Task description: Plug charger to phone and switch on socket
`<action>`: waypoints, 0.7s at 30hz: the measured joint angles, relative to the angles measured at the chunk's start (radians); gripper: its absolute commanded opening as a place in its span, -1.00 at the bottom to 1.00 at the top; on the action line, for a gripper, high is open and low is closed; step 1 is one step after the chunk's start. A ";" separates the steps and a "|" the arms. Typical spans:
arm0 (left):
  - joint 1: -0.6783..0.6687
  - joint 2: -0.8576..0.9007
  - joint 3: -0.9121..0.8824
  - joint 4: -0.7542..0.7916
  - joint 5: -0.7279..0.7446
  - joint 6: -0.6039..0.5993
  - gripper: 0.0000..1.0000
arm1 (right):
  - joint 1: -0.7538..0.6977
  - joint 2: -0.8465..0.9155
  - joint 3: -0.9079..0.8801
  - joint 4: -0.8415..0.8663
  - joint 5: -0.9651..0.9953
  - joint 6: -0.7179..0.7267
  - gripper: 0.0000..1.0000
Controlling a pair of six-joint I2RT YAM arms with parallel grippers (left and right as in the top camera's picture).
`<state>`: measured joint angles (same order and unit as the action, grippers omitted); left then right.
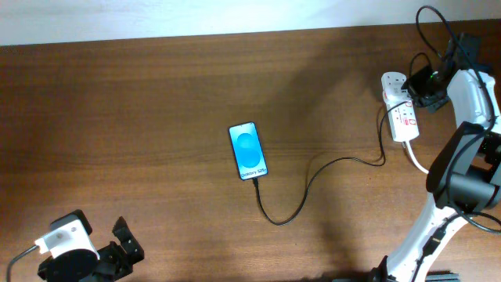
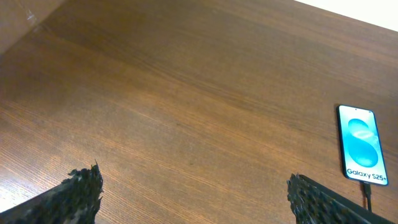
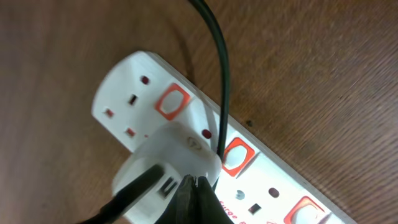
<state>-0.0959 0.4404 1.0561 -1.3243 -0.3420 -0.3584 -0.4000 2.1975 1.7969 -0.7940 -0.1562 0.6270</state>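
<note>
The phone (image 1: pixel 248 150) lies flat mid-table, its blue screen up; it also shows in the left wrist view (image 2: pixel 362 144). The thin black charger cable (image 1: pixel 313 176) runs from the phone's bottom edge in a loop to the white socket strip (image 1: pixel 405 119) at the far right. In the right wrist view the strip (image 3: pixel 124 93) has red switches (image 3: pixel 172 102) and a white adapter (image 3: pixel 161 158) plugged in, with the cable (image 3: pixel 221 74) rising from it. My right gripper (image 3: pixel 194 182) is shut, its tips against the adapter beside a red switch (image 3: pixel 237 155). My left gripper (image 2: pixel 193 196) is open and empty at the front left.
The strip's thick white cord (image 1: pixel 415 157) trails toward the right arm's base. The right arm (image 1: pixel 462 157) stands along the right edge. The table's far edge meets a white wall (image 1: pixel 196 16).
</note>
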 measured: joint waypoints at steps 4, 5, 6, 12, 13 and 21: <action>0.000 -0.004 0.000 0.001 0.000 0.000 0.99 | -0.005 0.001 0.002 0.010 0.000 0.006 -0.92; 0.000 -0.016 0.000 0.001 0.000 0.000 0.99 | -0.005 0.001 0.002 0.011 0.002 0.008 -0.92; 0.000 -0.035 0.000 0.001 0.000 0.000 0.99 | -0.005 0.002 0.002 0.011 0.001 0.010 -0.92; 0.000 -0.180 0.000 0.002 0.000 0.000 0.99 | -0.012 0.021 0.013 -0.031 0.005 0.027 -0.92; 0.000 -0.204 -0.001 0.002 0.000 0.000 0.99 | -0.012 0.032 0.013 -0.034 0.008 0.028 -0.92; 0.000 -0.332 -0.039 0.005 0.000 0.000 0.99 | -0.012 0.055 0.013 -0.031 0.000 0.029 -0.92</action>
<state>-0.0959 0.1089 1.0168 -1.3190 -0.3420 -0.3584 -0.4118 2.2520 1.8095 -0.8253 -0.1562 0.6556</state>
